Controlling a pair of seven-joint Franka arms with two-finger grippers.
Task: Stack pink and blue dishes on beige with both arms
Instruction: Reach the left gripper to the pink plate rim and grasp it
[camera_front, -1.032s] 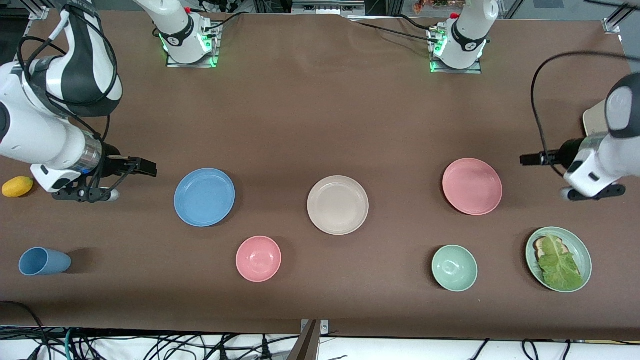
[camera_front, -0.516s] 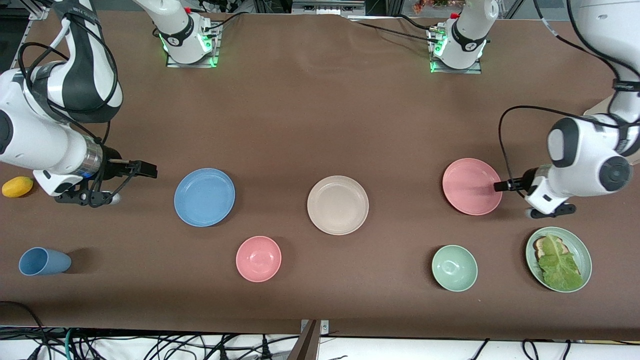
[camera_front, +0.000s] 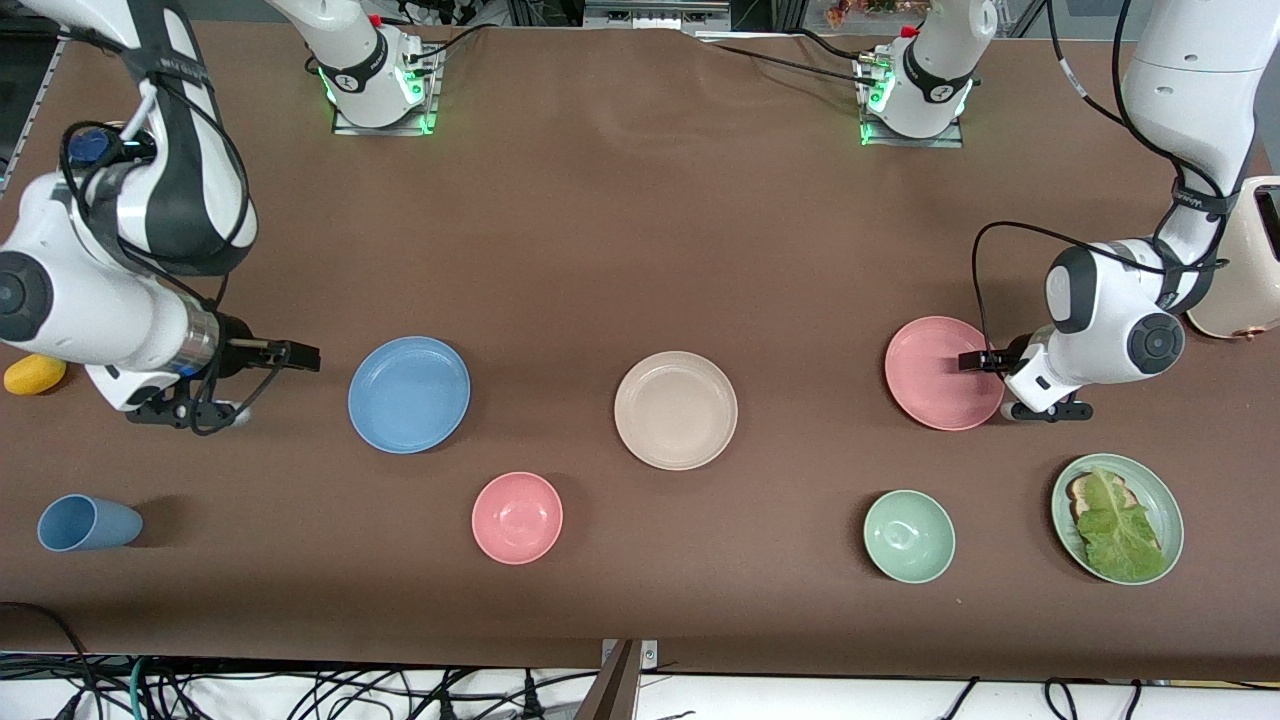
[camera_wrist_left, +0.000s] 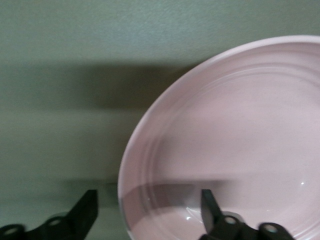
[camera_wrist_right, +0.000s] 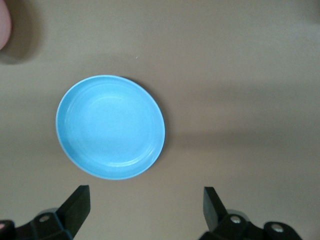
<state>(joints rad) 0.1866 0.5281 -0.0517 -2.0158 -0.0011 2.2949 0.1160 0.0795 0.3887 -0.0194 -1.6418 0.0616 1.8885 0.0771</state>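
Observation:
The beige plate (camera_front: 676, 410) lies at the table's middle. The blue plate (camera_front: 408, 394) (camera_wrist_right: 110, 126) lies toward the right arm's end, the pink plate (camera_front: 940, 375) (camera_wrist_left: 240, 130) toward the left arm's end. My left gripper (camera_front: 975, 361) (camera_wrist_left: 147, 200) is open and low at the pink plate's rim. One of its fingers (camera_wrist_left: 85, 210) is outside the rim and the other is over the plate's inside. My right gripper (camera_front: 300, 353) (camera_wrist_right: 145, 197) is open and empty, a short way from the blue plate's edge.
A pink bowl (camera_front: 517, 517) and a green bowl (camera_front: 908, 536) sit nearer the front camera. A green plate (camera_front: 1172, 512) with lettuce, a lying blue cup (camera_front: 85, 523), a yellow fruit (camera_front: 35, 373) and a cream appliance (camera_front: 1245, 260) sit near the table's ends.
The left arm has swung in from the table's end, bringing its gripper to the pink plate's rim. The right gripper has shifted only slightly near the blue plate.

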